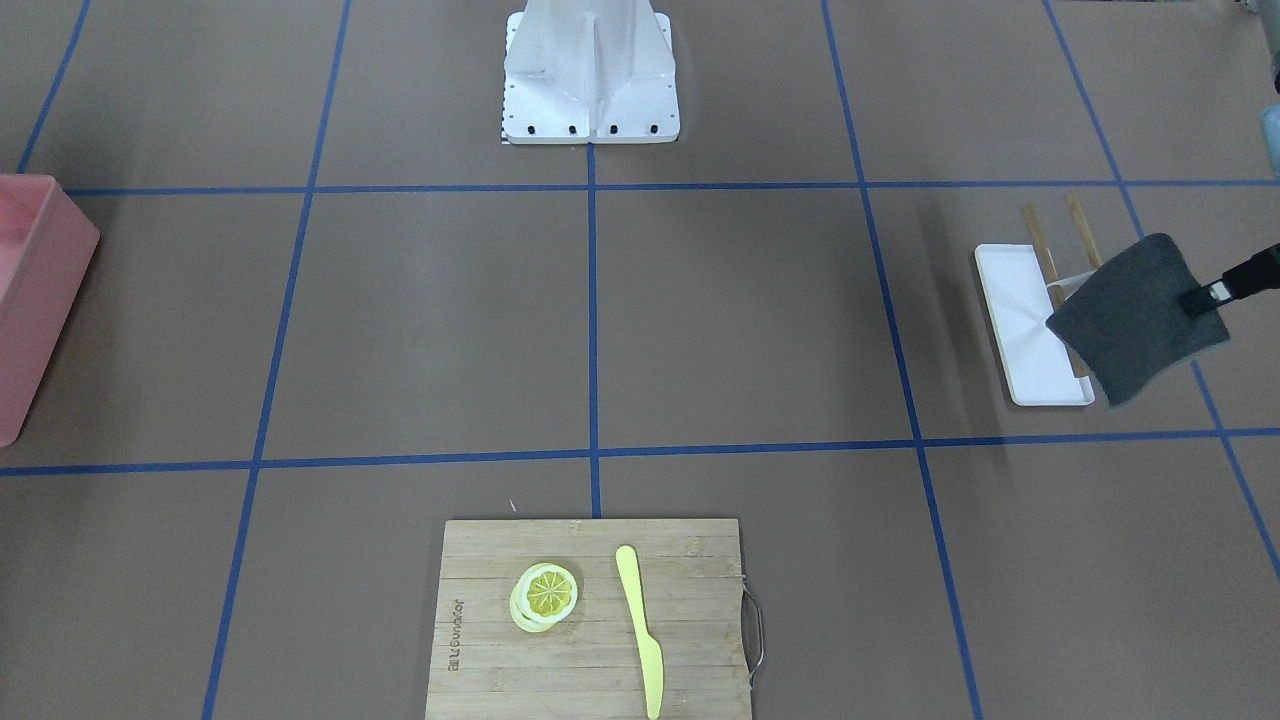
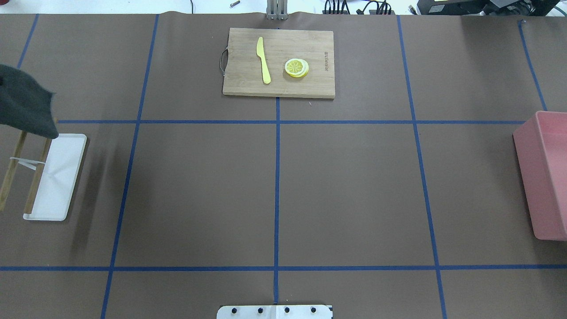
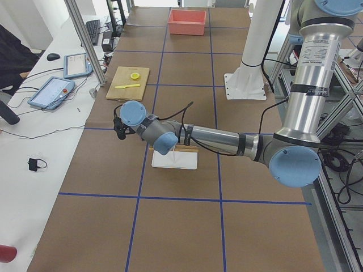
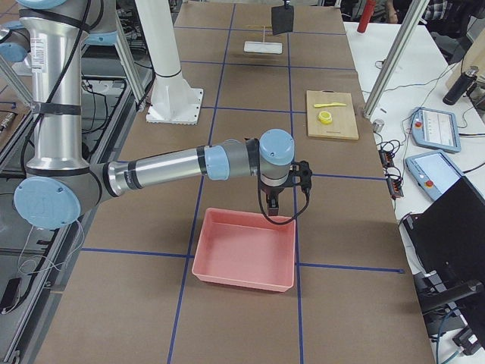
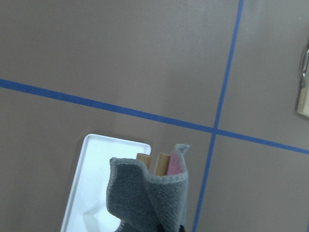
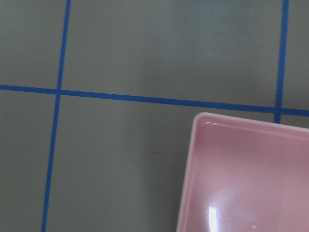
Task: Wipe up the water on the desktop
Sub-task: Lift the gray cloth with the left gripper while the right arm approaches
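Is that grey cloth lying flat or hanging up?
Hanging: the grey cloth droops in folds from the left gripper, clear of the desktop.

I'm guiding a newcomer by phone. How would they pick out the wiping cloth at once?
On the brown desktop with blue tape lines, go to the end on the robot's left, where a white tray lies. Above it, pinched by the left end effector, hangs the cloth: dark grey and limp, where its neighbours are pale and rigid.
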### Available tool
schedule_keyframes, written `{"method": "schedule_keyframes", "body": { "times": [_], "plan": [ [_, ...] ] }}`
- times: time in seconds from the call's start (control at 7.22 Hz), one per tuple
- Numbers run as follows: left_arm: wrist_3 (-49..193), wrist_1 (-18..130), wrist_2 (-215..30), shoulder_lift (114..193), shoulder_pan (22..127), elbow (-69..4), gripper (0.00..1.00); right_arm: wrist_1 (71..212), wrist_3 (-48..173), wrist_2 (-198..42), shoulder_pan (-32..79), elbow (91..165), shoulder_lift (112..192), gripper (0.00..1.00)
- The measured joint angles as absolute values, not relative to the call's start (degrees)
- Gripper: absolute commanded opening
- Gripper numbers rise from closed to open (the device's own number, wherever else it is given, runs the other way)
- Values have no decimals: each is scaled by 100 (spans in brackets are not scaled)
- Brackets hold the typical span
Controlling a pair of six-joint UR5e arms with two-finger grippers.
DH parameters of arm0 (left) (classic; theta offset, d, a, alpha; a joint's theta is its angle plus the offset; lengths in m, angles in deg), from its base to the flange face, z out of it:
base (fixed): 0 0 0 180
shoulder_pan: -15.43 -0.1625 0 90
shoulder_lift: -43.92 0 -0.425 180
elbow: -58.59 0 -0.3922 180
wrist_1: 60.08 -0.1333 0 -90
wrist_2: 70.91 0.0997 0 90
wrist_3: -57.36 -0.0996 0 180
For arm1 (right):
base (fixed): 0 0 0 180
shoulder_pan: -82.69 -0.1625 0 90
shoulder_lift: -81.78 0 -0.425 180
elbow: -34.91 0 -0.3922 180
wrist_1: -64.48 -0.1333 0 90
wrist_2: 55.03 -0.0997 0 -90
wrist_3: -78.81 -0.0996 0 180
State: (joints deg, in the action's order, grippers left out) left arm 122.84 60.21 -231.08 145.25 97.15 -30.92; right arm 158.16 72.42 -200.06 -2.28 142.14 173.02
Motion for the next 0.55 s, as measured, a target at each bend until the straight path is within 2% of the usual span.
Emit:
{"method": "schedule_keyframes", "body": {
  "times": [0.28, 0.55],
  "plan": [
    [13959, 5963, -22894, 15223, 9547, -3121, 0, 15822, 7144, -20341, 214, 14232, 16507, 100],
    [15162, 5974, -22139, 15624, 8843, -3263, 0, 15796, 6892, -20396, 972, 14227, 15639, 100]
  ]
}}
